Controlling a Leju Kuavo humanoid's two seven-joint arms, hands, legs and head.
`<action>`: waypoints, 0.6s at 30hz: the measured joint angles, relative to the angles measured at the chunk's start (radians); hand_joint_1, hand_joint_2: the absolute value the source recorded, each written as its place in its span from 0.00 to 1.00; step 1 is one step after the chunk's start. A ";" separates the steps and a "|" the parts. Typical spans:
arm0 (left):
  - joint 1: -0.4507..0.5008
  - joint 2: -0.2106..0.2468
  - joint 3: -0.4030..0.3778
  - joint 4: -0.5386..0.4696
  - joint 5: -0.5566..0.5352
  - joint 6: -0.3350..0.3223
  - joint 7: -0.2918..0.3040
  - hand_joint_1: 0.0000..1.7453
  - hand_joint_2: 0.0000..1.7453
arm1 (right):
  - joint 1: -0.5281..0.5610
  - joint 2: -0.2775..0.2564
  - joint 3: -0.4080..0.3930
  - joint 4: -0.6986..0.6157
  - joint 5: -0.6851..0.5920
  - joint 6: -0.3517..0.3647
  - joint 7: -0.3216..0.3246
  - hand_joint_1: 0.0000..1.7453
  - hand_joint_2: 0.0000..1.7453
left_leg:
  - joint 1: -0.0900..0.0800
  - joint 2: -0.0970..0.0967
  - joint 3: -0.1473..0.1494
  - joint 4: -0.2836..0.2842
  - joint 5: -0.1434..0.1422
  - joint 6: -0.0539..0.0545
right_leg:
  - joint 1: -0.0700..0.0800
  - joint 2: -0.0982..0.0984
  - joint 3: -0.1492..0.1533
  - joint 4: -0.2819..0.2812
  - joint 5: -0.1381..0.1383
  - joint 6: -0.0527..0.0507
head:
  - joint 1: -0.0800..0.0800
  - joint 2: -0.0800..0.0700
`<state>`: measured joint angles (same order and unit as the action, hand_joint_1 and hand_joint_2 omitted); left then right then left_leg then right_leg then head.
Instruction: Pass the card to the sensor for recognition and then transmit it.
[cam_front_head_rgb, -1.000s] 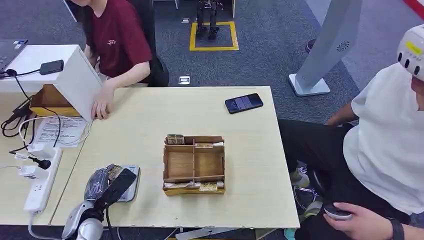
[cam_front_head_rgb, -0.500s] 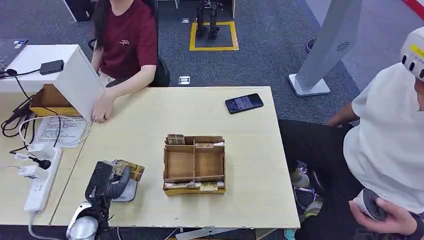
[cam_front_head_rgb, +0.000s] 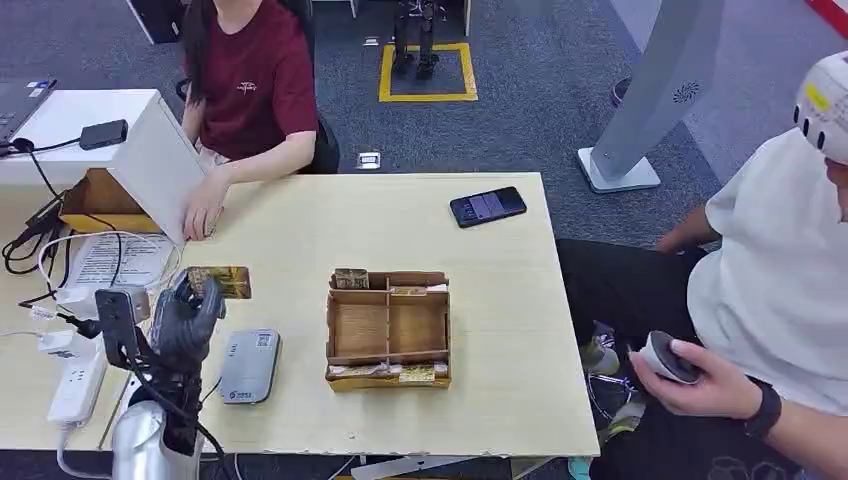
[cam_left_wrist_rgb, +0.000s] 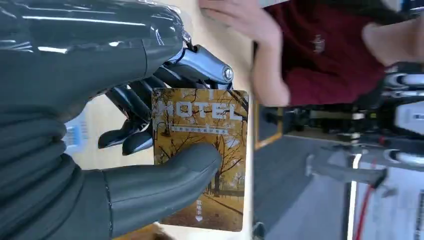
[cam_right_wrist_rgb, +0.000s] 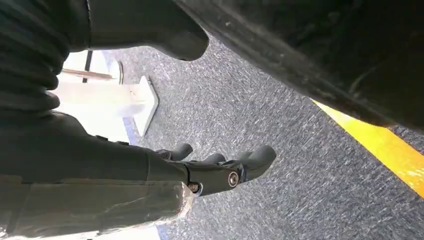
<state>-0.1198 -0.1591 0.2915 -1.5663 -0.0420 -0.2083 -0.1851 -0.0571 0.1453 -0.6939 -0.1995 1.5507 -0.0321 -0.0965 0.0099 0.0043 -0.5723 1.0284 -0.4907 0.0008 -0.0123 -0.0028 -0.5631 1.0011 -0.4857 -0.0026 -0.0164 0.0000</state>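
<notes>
My left hand (cam_front_head_rgb: 185, 318) is raised over the table's left part and pinches a golden hotel card (cam_front_head_rgb: 222, 281) between thumb and fingers. The left wrist view shows the same card (cam_left_wrist_rgb: 202, 150) with the word HOTEL and an autumn scene, my thumb across its face. The grey card sensor (cam_front_head_rgb: 249, 365) lies flat on the table, just right of and nearer than the hand. A person in a red shirt (cam_front_head_rgb: 250, 85) sits across the table, one hand (cam_front_head_rgb: 203, 212) resting on it. My right hand (cam_right_wrist_rgb: 210, 167) hangs over grey carpet, its fingers apart and holding nothing.
A wooden compartment box (cam_front_head_rgb: 388, 330) with cards in its slots stands mid-table. A black phone (cam_front_head_rgb: 487, 206) lies at the far right. A white box (cam_front_head_rgb: 150, 160), cables and a power strip (cam_front_head_rgb: 75, 375) crowd the left. A person in white (cam_front_head_rgb: 770, 300) sits at the right.
My left hand has risen off the sensor and moved away toward the person in red, carrying the card. The sensor now lies uncovered. The person at the right shifted the device in their hand.
</notes>
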 joint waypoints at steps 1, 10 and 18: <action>-0.010 0.000 0.000 -0.006 0.003 0.001 0.005 1.00 1.00 | -0.001 0.000 0.000 0.000 0.000 0.001 0.000 0.00 1.00 | 0.000 0.000 0.000 0.000 0.000 0.000 | 0.000 0.000 0.000 0.000 0.000 0.000 | 0.000 0.000; -0.047 -0.006 0.000 -0.021 -0.036 0.043 -0.005 1.00 1.00 | -0.003 0.003 -0.001 0.000 0.012 0.003 -0.003 0.00 1.00 | 0.000 0.000 0.000 0.000 0.000 0.000 | 0.000 0.000 -0.001 0.000 0.000 0.000 | 0.000 0.000; -0.180 -0.050 -0.001 0.006 -0.374 0.205 -0.004 1.00 1.00 | -0.019 0.014 0.020 0.000 0.019 0.021 0.016 0.00 1.00 | 0.000 0.000 0.000 0.001 0.001 0.000 | 0.000 0.000 0.000 0.000 0.001 0.001 | 0.000 0.000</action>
<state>-0.2998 -0.2094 0.2903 -1.5598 -0.4156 -0.0037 -0.1892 -0.0766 0.1591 -0.6737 -0.1995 1.5698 -0.0111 -0.0809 0.0097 0.0043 -0.5724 1.0290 -0.4901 0.0012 -0.0123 -0.0025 -0.5636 1.0011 -0.4846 -0.0021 -0.0168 0.0000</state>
